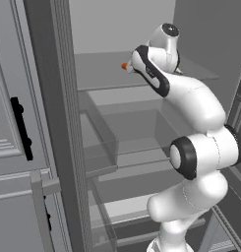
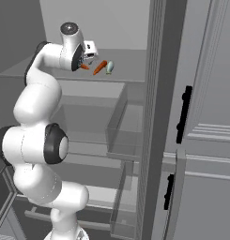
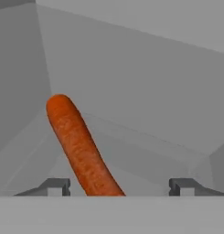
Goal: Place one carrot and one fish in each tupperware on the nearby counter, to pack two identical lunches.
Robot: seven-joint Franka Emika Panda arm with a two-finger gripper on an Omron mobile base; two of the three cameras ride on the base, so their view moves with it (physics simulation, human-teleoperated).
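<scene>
Currently the fridge shelf (image 2: 130, 63) is being reached into; the carrot-fetching step is judged in hand. Hand (image 3: 118, 185) is being held wide apart, nothing gripped. One carrot (image 3: 79, 146) is lying between its fingers; another carrot (image 2: 100, 67) and fish (image 2: 110, 67) are lying beside. Closing is called for next.

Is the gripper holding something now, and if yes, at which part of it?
Nothing is held. The gripper is open, its fingertips wide apart on either side of a carrot on the fridge shelf, and they do not touch it.
</scene>
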